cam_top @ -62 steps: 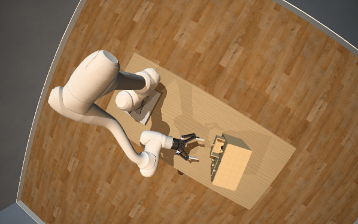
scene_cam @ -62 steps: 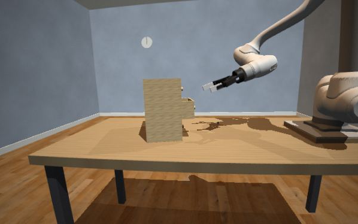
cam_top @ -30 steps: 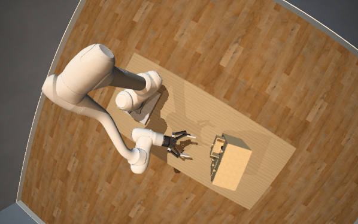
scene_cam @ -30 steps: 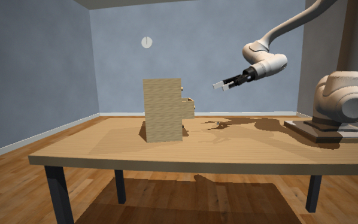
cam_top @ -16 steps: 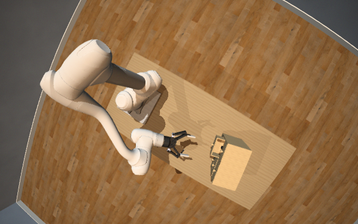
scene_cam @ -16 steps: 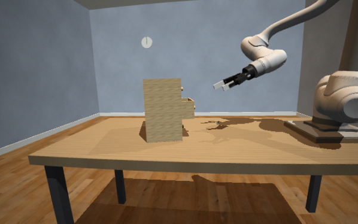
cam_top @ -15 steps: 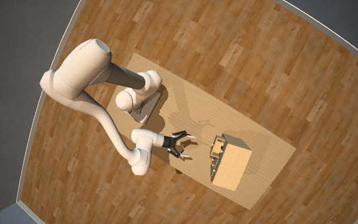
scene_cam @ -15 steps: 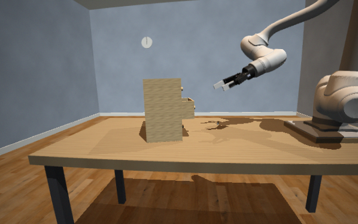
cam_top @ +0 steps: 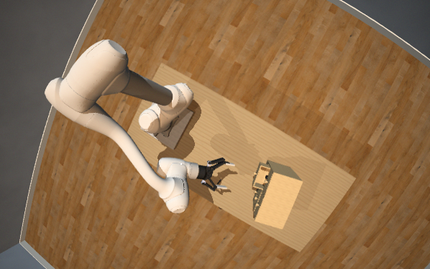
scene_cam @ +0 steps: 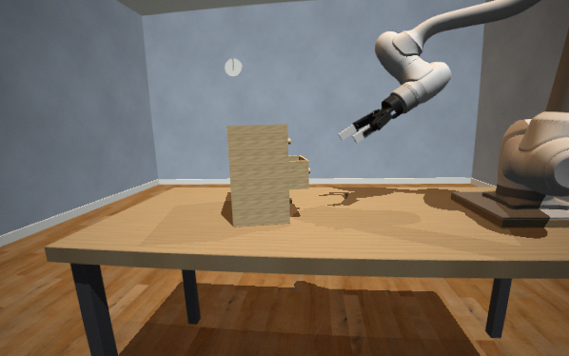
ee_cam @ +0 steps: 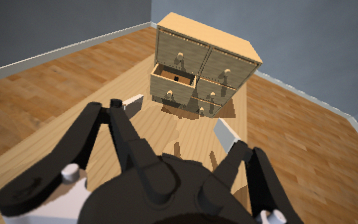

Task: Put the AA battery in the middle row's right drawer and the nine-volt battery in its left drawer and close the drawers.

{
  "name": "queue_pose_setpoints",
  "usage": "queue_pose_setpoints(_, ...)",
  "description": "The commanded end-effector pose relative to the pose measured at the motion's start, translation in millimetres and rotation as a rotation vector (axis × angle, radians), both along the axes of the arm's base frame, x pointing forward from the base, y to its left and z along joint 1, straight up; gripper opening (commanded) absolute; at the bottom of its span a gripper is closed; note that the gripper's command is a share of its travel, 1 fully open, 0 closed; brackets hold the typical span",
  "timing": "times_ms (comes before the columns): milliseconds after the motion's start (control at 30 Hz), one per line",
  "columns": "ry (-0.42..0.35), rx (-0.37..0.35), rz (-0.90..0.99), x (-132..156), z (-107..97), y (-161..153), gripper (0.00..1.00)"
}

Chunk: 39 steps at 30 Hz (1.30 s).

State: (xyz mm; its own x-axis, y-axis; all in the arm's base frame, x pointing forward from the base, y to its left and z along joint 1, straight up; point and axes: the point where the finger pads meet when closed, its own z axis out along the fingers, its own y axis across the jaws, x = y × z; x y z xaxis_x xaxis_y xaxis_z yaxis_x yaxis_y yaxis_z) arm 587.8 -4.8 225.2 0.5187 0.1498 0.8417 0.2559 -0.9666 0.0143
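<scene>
Black two-finger pincer (scene_cam: 353,135) is hanging wide open, gripping nothing, right of the small wooden chest (scene_cam: 259,176). Tiny dark cylinder, prob. the AA battery (scene_cam: 345,195), is lying on the pale wood bench (scene_cam: 159,238) almost straight below; axis too small to tell.

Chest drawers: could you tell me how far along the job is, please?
A dark item, likely the nine-volt, lies in the open left middle drawer. The pincer hangs open and empty, away from the chest. Left: filling the right middle drawer, then closing up.
</scene>
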Motion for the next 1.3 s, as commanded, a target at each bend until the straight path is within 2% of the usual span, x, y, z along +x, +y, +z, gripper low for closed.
queue_pose_setpoints(0, 0.083, -0.014, 0.008, 0.7, 4.8, 0.8, 1.0)
queue_pose_setpoints(267, 0.163, -0.036, 0.006, 0.7, 7.6, 0.6, 1.0)
queue_pose_setpoints(633, 0.353, -0.087, 0.004, 0.7, 14.1, 0.6, 1.0)
queue_pose_setpoints(700, 0.353, -0.087, 0.004, 0.7, 14.1, 0.6, 1.0)
queue_pose_setpoints(833, 0.456, -0.115, 0.003, 0.7, 17.6, 0.6, 1.0)
queue_pose_setpoints(1133, 0.741, -0.192, -0.001, 0.7, 27.2, 0.6, 1.0)
queue_pose_setpoints(1200, 0.79, -0.205, -0.001, 0.7, 28.9, 0.6, 1.0)
queue_pose_setpoints(1267, 0.79, -0.205, -0.001, 0.7, 28.9, 0.6, 1.0)
